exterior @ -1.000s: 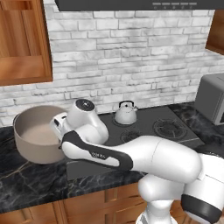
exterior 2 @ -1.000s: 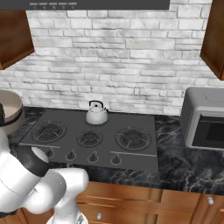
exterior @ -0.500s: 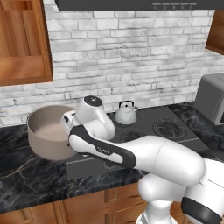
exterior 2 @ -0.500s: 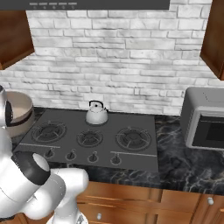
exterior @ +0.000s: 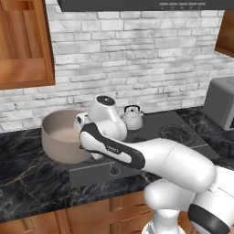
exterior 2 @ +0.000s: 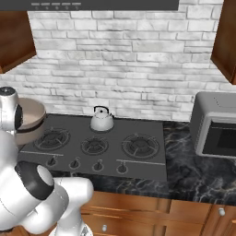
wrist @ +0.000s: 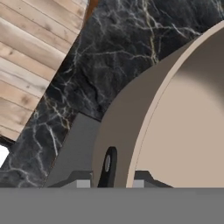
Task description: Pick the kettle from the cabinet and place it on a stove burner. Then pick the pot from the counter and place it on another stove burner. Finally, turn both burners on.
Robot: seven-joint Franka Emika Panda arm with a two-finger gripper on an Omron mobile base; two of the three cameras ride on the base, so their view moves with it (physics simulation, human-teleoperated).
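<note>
Kettle [exterior 2: 102, 120] sits on the far burner; you're on the pot step. Gripper [wrist: 119, 177] clenched over the pot [exterior: 64, 136] rim, pot at the cooktop's [exterior 2: 147, 166] left edge above the counter [exterior: 32, 183]. Next: carry right onto the near-left burner [exterior 2: 52, 137], clear of the kettle; open room there

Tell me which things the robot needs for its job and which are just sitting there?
Needed:
- small silvery kettle with black handle, on a back burner
- wide beige pot, held at its rim by the gripper
- dark grey cooktop with round black burners
- black marble counter

Just there:
- grey microwave
- white brick wall
</note>
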